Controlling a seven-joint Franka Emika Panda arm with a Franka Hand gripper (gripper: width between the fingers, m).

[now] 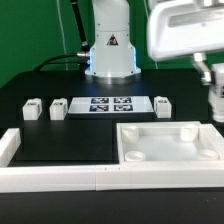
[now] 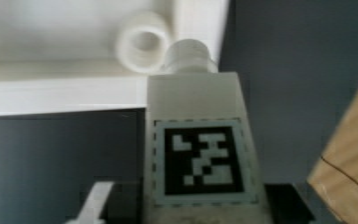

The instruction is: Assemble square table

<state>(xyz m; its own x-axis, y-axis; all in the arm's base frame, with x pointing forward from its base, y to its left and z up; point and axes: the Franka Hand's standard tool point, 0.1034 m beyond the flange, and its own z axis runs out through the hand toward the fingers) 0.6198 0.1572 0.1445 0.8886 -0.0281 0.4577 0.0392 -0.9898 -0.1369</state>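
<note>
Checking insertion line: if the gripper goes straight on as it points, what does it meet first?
The gripper is shut on a leg whose tip aims just beside the corner socket of the tabletop; that likely comes first. Depth is unclear, so it may land beside the socket.

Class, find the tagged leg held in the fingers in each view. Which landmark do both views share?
Exterior view: the leg hangs at the exterior view's right edge, above the tabletop.
Wrist view: the leg fills the centre, tag facing the camera.
Shared landmark: the tabletop's raised rim.
</note>
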